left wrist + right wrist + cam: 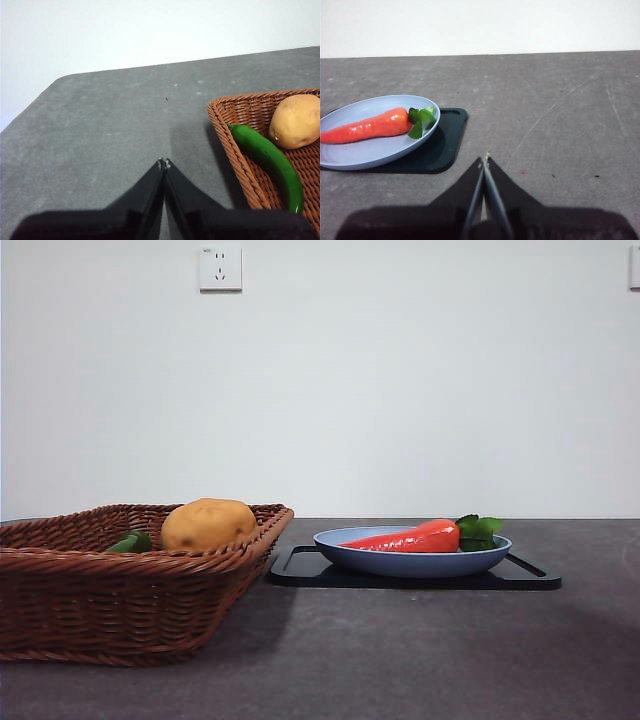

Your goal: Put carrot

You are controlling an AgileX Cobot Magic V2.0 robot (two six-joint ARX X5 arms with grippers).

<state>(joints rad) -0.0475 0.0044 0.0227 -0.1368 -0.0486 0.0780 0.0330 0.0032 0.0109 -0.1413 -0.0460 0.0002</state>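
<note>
The glossy red-orange carrot (410, 538) (367, 126) lies on its side in a pale blue plate (410, 562) (365, 155), green leaves toward the right in the front view. My right gripper (485, 159) is shut and empty, hovering over bare table some way from the plate. Beside the wicker basket (225, 145), my left gripper (164, 162) is also shut and holds nothing. Neither arm appears in the front view.
The plate rests on a black tray (530, 578) (445, 145) at centre right. The brown wicker basket (100, 590) at the left holds a yellow-brown potato (208, 523) (297, 121) and a long green vegetable (132, 541) (272, 162). Dark grey table (400, 660).
</note>
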